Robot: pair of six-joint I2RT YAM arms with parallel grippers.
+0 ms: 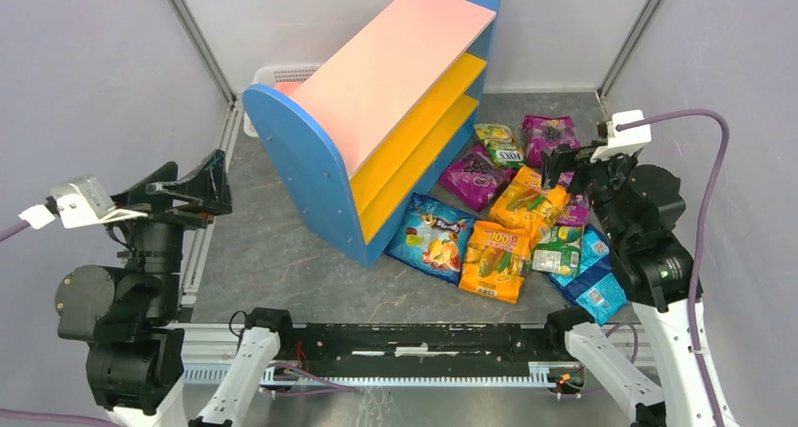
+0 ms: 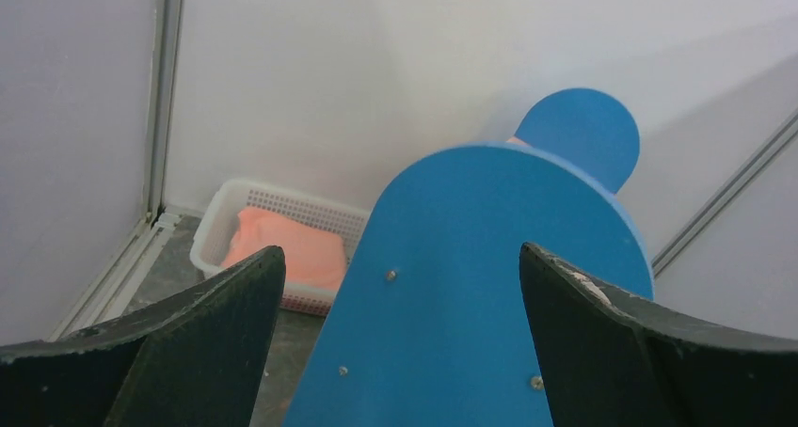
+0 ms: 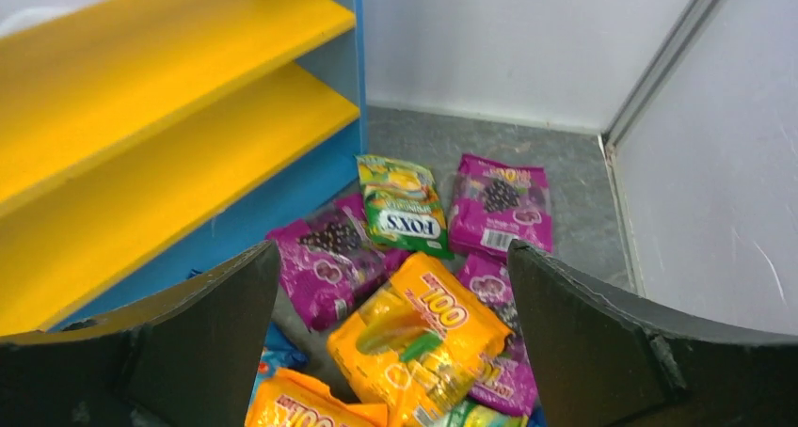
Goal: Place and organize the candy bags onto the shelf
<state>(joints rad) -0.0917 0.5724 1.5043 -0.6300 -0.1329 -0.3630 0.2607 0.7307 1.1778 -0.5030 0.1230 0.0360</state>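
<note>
Now: right gripper (image 3: 392, 258) fingers spread, empty, above candy bags (image 1: 494, 258) heaped beside shelf (image 1: 376, 79); left gripper (image 2: 400, 258) fingers spread, empty, facing shelf end. Blue bags (image 1: 602, 295) half hidden under right arm (image 1: 649, 211). Legible: "FOXS" on green bag (image 3: 405, 211), "100" on orange bag (image 3: 423, 328).

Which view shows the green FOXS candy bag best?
Right wrist: the green FOXS bag lies close, lettering readable, overlapping a purple bag. Top external shows it small beside the shelf. Left wrist shows none of it.

My jaws look matt plastic. The candy bags (image 1: 496, 260) are glossy film, the shelf (image 1: 301, 154) smooth painted board, the desk (image 1: 273, 248) dull grey.
</note>
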